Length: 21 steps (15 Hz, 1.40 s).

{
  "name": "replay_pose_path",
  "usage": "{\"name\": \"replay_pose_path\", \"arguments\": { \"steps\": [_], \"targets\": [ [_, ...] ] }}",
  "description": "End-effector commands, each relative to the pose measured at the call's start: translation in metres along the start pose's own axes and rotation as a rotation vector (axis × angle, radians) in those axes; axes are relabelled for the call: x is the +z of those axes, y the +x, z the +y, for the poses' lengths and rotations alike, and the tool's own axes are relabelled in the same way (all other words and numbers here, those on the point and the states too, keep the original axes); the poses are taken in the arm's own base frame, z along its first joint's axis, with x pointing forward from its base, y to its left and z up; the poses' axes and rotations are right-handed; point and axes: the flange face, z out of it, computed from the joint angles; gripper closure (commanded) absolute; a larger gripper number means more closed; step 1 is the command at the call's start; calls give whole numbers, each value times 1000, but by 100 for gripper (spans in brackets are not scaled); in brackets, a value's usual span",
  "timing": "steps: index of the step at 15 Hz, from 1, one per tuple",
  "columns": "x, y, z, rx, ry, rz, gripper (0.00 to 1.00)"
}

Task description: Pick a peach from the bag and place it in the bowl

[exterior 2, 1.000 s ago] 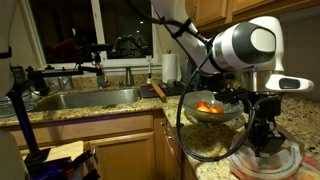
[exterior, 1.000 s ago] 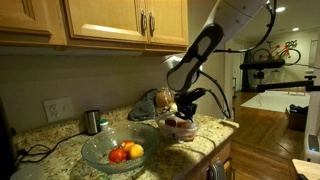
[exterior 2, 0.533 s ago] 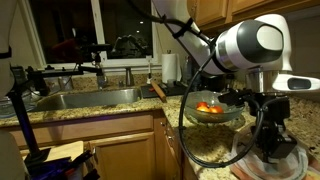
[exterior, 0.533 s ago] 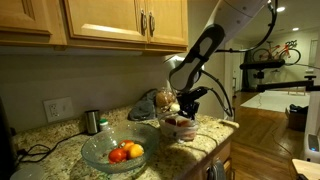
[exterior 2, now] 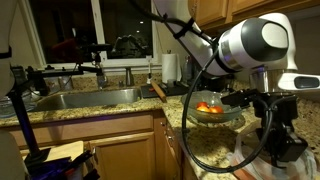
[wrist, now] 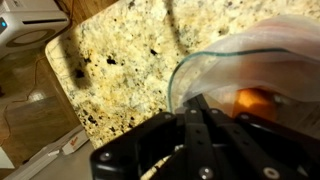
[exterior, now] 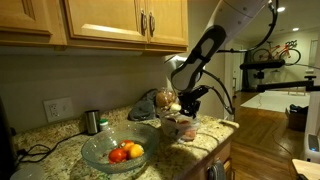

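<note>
Just beyond the jaws — peach (wrist: 255,101) inside bag (wrist: 272,45)

The arm (exterior: 208,42) reaches in from high up beyond the glass bowl (exterior: 98,158), bends at a pale elbow and drops its wrist (exterior: 178,72) steeply downward. The pincer (exterior: 187,104) points down at a slant, just beside the bowl and above its rim. In an exterior view the dark pincer (exterior 2: 283,140) hangs under a big round joint (exterior 2: 255,42), nearer the camera than the bowl. In the wrist view its black fingers (wrist: 197,118) lie close together; whether they are gripping cannot be told.
</note>
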Motion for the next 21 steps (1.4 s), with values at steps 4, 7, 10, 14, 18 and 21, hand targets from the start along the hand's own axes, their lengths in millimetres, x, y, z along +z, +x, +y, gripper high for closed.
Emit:
{"name": "replay_pose_path", "arguments": {
  "steps": [4, 7, 10, 14, 18, 21],
  "targets": [
    [-9, 3, -4, 0, 33, 29, 100],
    [-13, 4, -8, -4, 44, 41, 100],
    [-15, 6, -10, -7, 53, 49, 100],
    [-17, 7, -13, -7, 70, 62, 100],
    [-24, 9, -17, 3, 120, 61, 100],
    [-33, 11, -25, 20, 175, 51, 100]
  ]
}}
